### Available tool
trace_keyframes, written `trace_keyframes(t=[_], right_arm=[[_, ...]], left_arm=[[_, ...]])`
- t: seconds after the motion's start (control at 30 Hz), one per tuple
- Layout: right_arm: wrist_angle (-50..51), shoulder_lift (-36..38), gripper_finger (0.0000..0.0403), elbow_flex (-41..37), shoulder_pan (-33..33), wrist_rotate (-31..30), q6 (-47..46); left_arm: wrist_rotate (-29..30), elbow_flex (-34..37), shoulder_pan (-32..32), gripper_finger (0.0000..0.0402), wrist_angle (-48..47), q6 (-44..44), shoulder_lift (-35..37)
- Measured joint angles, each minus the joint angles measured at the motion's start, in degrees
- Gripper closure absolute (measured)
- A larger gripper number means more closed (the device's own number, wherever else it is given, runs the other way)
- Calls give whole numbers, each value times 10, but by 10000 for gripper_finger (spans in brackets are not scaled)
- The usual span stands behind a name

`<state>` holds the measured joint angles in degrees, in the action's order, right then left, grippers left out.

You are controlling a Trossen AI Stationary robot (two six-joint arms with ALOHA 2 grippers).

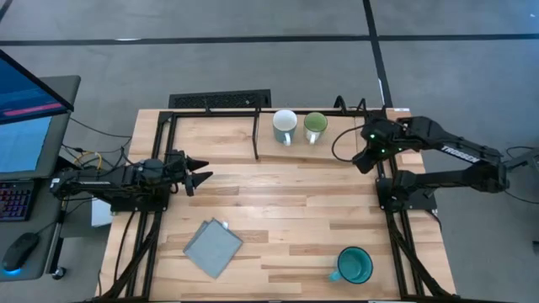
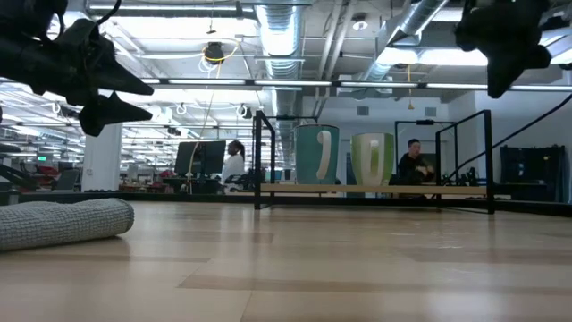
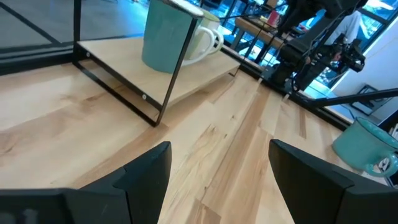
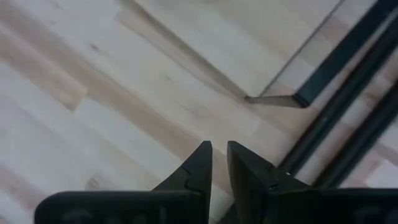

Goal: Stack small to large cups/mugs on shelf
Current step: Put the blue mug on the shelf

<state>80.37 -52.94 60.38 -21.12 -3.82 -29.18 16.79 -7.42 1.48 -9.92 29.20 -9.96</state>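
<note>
On the shelf [image 1: 337, 143], a low light-wood plank on thin black legs at the far edge of the table [image 1: 278, 210], two mugs stood upright side by side, close together near the shelf's left end: the teal mug [image 1: 285, 126] on the left and the light green mug [image 1: 315, 126] just to its right. In the low view both showed with their handles facing the camera, the teal one [image 2: 315, 154] looking bluish there and the green one [image 2: 372, 158] pale on the outside. The larger teal mug [image 1: 354, 266] stood by itself on the tabletop, well apart from the shelf, near the front right corner, its handle pointing left. A folded grey cloth [image 1: 212, 246] lay flat on the table toward the front left. The left gripper [image 1: 202, 171] hovered over the left side of the table, pointing toward the middle, its two fingers spread wide with nothing between them; its wrist view looked across bare wood to the shelf's corner post and the mugs beyond. The right gripper [image 4: 219, 163] hung above the table by the right end of the shelf, its fingers drawn nearly together with only a thin slit between the tips, and held nothing. Beyond the table, in the low view, two people [image 2: 413, 161] sat at desks in the room.
</note>
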Motion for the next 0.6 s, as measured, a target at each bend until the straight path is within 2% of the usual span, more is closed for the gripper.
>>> trace_keyframes(t=[0.17, 0.6], right_arm=[[2, -15, 329, 0, 0, -55, -8], [9, -45, 329, 0, 0, -127, -6]], left_arm=[[0, 0, 0, 140, -3, 5, 0], [0, 0, 0, 140, -16, 13, 0]])
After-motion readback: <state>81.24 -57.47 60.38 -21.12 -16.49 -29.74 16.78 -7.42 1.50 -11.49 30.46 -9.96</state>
